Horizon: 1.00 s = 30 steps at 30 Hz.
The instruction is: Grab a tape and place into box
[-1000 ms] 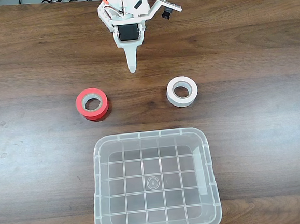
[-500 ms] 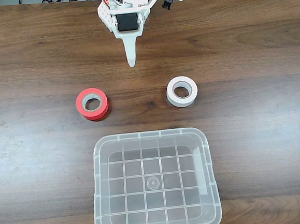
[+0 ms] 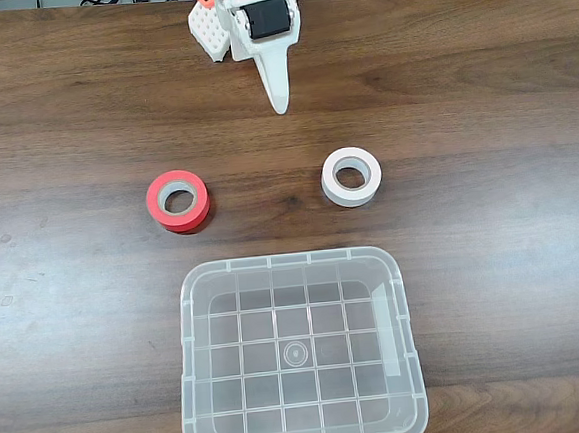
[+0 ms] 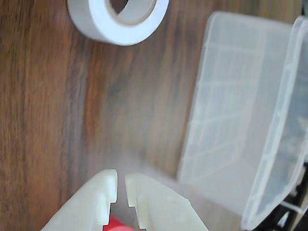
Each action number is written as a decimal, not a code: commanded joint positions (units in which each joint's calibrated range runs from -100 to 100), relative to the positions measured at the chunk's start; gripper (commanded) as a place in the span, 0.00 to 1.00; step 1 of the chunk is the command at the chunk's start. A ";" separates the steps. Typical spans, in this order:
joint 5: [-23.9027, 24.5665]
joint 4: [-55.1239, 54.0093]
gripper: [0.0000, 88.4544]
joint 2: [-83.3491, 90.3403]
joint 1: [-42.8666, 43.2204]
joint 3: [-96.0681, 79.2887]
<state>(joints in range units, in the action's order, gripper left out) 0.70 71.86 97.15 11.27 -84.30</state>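
The white tape (image 3: 352, 176) lies flat on the wooden table, right of centre in the fixed view. The clear box (image 3: 293, 260) stands empty toward the near edge, just below the tape. My white gripper (image 3: 280, 105) hangs at the back of the table, above and to the left of the tape, its fingers pressed together with nothing between them. In the wrist view the gripper (image 4: 121, 185) enters from the bottom edge with only a thin slit between the fingertips. The tape (image 4: 96, 25) is at the top and the box (image 4: 240, 120) on the right.
A red-orange tape roll (image 3: 178, 200) with a grey core lies left of centre, level with the white one. A sliver of red (image 4: 113, 225) peeks out below the fingers in the wrist view. Bare wood surrounds both rolls.
The gripper has swung to the right and drawn back a little, so its tip now points more toward the white tape. The rolls and the box have not moved.
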 commanded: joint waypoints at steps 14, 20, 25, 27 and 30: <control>-0.07 0.14 0.01 -51.38 4.46 34.67; -0.65 4.51 0.01 -68.84 4.53 44.66; -6.66 3.82 0.01 -75.91 6.29 50.26; -7.56 3.31 0.01 -77.93 7.46 51.84; -7.82 -0.46 0.01 -79.86 8.63 51.84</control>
<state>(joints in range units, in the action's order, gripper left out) -5.77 75.17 19.38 18.71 -37.91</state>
